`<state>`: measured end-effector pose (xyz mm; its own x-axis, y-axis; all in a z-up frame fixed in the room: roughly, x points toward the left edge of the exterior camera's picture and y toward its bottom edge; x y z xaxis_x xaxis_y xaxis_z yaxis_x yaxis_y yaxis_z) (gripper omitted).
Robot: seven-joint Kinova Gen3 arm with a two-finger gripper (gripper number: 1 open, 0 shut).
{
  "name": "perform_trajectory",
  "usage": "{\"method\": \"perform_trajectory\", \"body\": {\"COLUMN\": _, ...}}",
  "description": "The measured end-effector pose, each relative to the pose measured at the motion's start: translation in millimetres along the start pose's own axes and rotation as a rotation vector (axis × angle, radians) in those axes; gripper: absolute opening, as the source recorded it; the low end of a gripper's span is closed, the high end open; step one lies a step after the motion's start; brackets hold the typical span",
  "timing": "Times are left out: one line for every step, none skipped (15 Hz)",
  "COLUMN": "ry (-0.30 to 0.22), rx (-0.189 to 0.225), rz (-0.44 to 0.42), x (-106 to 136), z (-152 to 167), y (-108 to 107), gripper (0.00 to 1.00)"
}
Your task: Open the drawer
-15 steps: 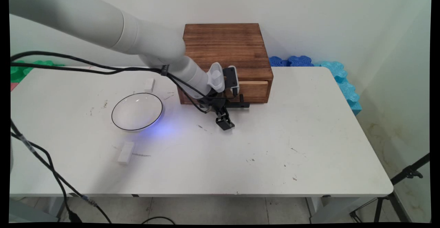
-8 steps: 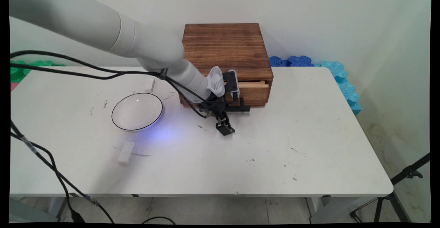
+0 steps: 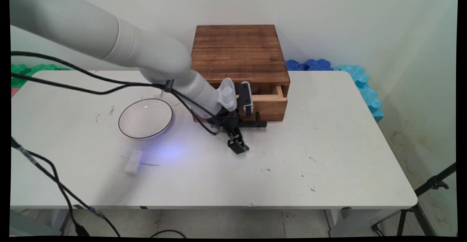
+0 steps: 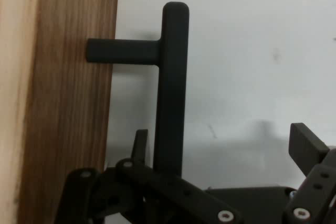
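Observation:
A dark wooden box (image 3: 239, 52) stands at the back of the table, and its drawer (image 3: 270, 107) is pulled partly out. The drawer's black T-shaped handle (image 3: 253, 124) sticks out of the drawer front. My gripper (image 3: 243, 134) is open and hooked around that handle. In the hand view the handle bar (image 4: 170, 87) runs upright beside the wooden drawer front (image 4: 68, 103). One finger sits between bar and wood, and the other finger (image 4: 307, 142) stands far off to the right. The gripper (image 4: 223, 142) clamps nothing.
A white bowl with a dark rim (image 3: 145, 118) sits left of the box, and a white block (image 3: 133, 162) lies nearer the front. Black cables (image 3: 91, 83) hang across the left side. Blue foam pieces (image 3: 359, 78) line the far right edge. A tripod (image 3: 430, 187) stands at lower right.
The gripper has moved toward the table's near side, drawing the handle along. The drawer has slid out of the box from nearly shut to partly open.

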<state>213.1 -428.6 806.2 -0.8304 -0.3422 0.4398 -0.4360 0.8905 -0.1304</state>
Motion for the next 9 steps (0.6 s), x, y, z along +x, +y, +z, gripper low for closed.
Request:
{"method": "perform_trajectory", "body": {"ry": 0.001, "rx": -0.003, "rz": 0.000, "x": -0.5, "z": -0.8, "y": 2.8, "gripper": 1.00}}
{"method": "perform_trajectory", "body": {"ry": 0.002, "rx": -0.007, "rz": 0.000, "x": -1.2, "z": -2.0, "y": 6.8, "gripper": 1.00}}
{"method": "perform_trajectory", "body": {"ry": 0.004, "rx": -0.012, "rz": 0.000, "x": -2.0, "z": -3.4, "y": 11.5, "gripper": 1.00}}
{"method": "perform_trajectory", "body": {"ry": 0.006, "rx": -0.016, "rz": 0.001, "x": -2.8, "z": -5.0, "y": 16.3, "gripper": 1.00}}
{"method": "perform_trajectory", "body": {"ry": 0.007, "rx": -0.020, "rz": 0.001, "x": -3.5, "z": -6.4, "y": 20.4, "gripper": 1.00}}
{"method": "perform_trajectory", "body": {"ry": 0.008, "rx": -0.022, "rz": 0.002, "x": -3.9, "z": -7.3, "y": 23.3, "gripper": 1.00}}
{"method": "perform_trajectory", "body": {"ry": 0.010, "rx": -0.026, "rz": 0.003, "x": -4.5, "z": -8.7, "y": 27.4, "gripper": 1.00}}
{"method": "perform_trajectory", "body": {"ry": 0.011, "rx": -0.028, "rz": 0.004, "x": -4.8, "z": -9.6, "y": 30.2, "gripper": 1.00}}
{"method": "perform_trajectory", "body": {"ry": 0.013, "rx": -0.032, "rz": 0.006, "x": -5.3, "z": -11.0, "y": 34.4, "gripper": 1.00}}
